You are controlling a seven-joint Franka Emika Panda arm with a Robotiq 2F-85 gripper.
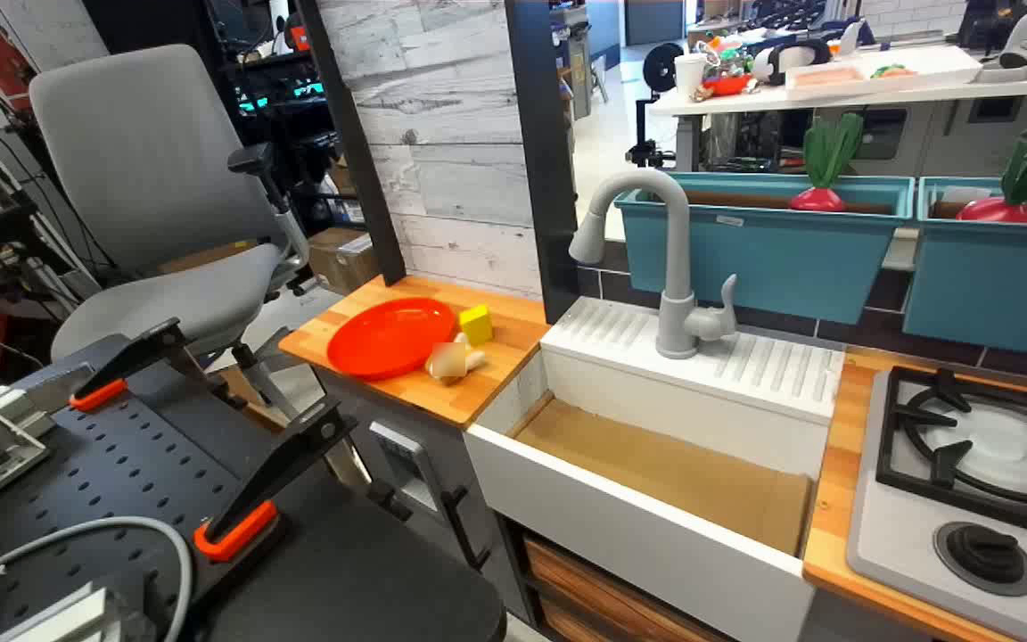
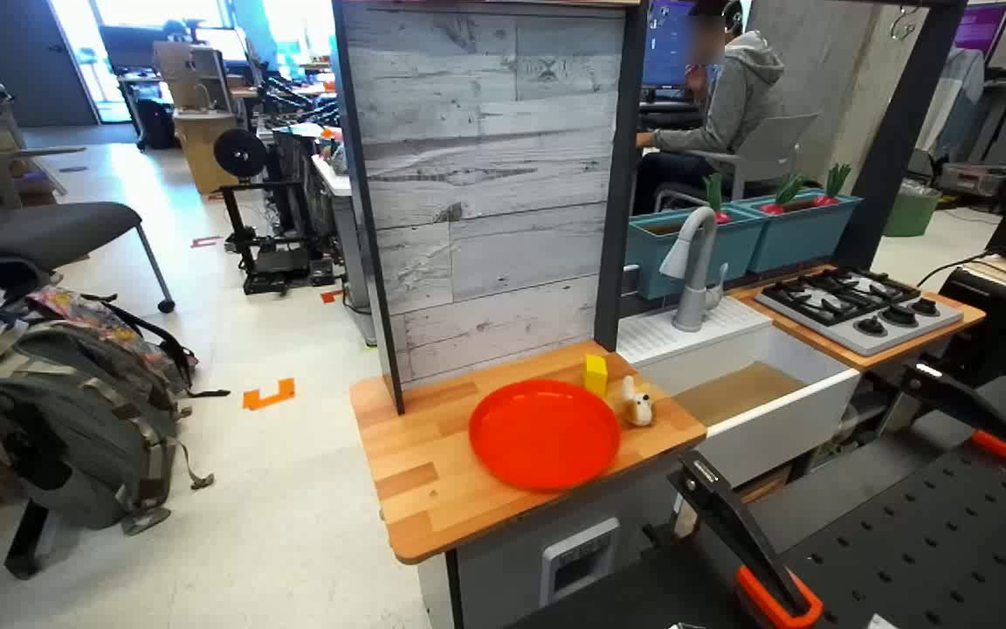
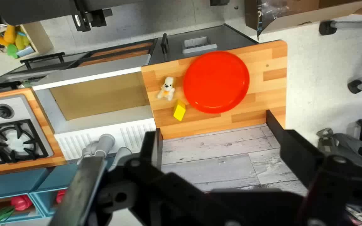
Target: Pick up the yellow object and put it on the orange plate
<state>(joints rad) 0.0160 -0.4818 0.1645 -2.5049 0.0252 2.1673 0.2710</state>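
Yellow and untouched, the block (image 3: 179, 110) sits on the wooden worktop (image 3: 267, 91), so the step in hand looks like the approach. Next, the jaws should travel out and straddle it, sparing the toy dog (image 3: 167, 89) just beside. They stand wide apart, holding nothing. Seen from the wrist, the block lies well beyond them, in line with the gap, nearer the jaw on the sink (image 3: 115, 117) side; the orange plate (image 3: 216, 82) sits more centrally.
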